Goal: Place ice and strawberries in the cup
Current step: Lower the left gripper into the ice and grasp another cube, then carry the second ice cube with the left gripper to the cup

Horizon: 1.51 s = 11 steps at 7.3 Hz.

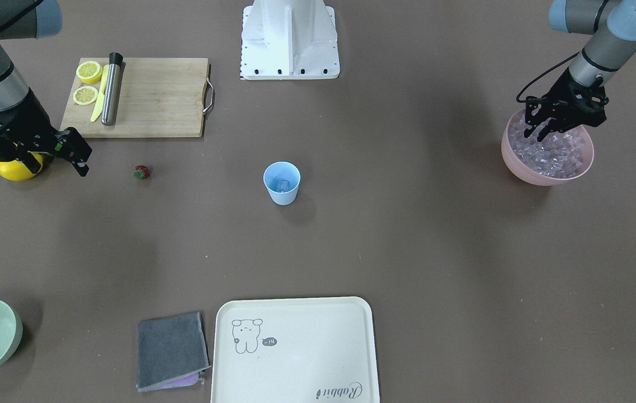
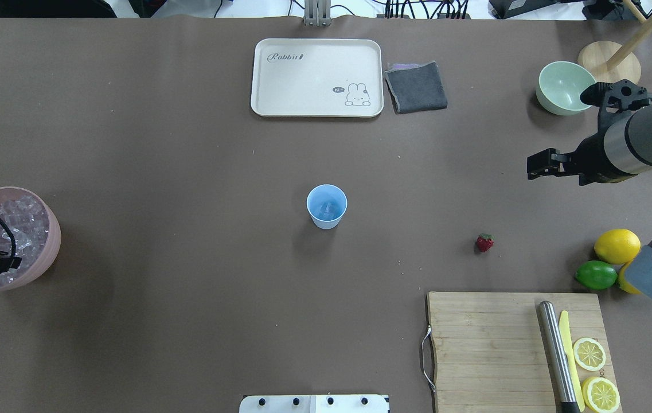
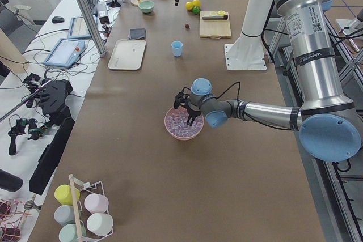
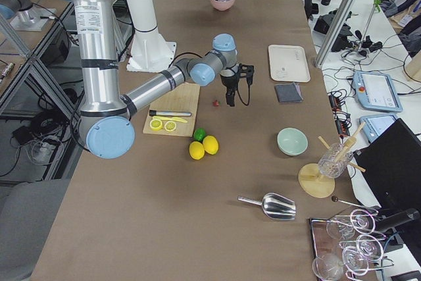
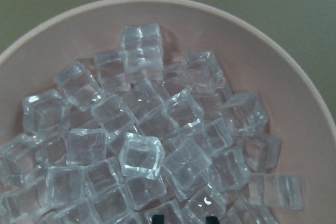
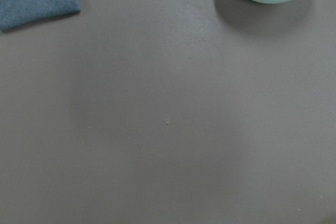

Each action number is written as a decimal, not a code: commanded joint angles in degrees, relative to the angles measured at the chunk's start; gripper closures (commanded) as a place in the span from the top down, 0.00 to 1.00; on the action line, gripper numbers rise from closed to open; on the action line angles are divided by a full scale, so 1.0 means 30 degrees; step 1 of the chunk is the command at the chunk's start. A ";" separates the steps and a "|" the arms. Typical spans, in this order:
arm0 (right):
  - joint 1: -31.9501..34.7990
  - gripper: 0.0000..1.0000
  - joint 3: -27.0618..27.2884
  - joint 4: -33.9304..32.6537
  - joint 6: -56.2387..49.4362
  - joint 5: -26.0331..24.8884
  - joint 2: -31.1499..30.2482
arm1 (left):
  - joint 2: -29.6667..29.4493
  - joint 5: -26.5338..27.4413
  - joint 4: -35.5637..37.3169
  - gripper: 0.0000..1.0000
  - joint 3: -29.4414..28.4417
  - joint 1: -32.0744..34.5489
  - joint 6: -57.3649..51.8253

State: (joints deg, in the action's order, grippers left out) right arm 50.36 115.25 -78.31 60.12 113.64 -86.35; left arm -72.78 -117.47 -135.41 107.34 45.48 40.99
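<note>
The light blue cup [image 1: 281, 183] [image 2: 326, 206] stands upright mid-table with one clear ice cube in it. A heap of ice cubes [image 5: 142, 156] [image 1: 552, 151] fills the pink bowl [image 1: 544, 178] [image 2: 53, 229]. My left gripper [image 1: 536, 133] [image 5: 184, 219] has closed on something down in the ice, with only its fingertips [image 5: 157, 217] showing in the wrist view. The strawberry [image 1: 141, 172] [image 2: 484, 242] lies on the table between the cup and the cutting board. My right gripper [image 1: 78, 159] [image 2: 538, 163] hovers above the table, beyond the strawberry, and looks open and empty.
A cutting board [image 2: 492, 350] carries lemon halves [image 2: 589, 354], a metal muddler [image 2: 555, 355] and a yellow knife. Whole lemons [image 2: 617, 245] and a lime [image 2: 596, 275] lie near the right arm. A pale green bowl [image 2: 563, 87], grey cloth [image 2: 416, 87] and cream tray [image 2: 317, 77] sit at the far edge.
</note>
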 commanded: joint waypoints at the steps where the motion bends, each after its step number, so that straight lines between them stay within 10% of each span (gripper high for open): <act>1: 0.0000 1.00 -0.0008 0.0000 0.0000 0.0000 0.0012 | -0.0494 -0.1032 0.0137 0.00 0.0051 0.0798 -0.0010; 11: -0.0087 1.00 0.0022 0.0000 0.0000 0.0000 0.0071 | -0.9534 -0.5319 0.3625 0.00 -0.0387 0.3102 0.4676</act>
State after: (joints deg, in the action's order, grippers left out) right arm 50.20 115.30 -78.31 60.18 113.64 -86.20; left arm -96.03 -133.60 -124.94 106.52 57.59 46.54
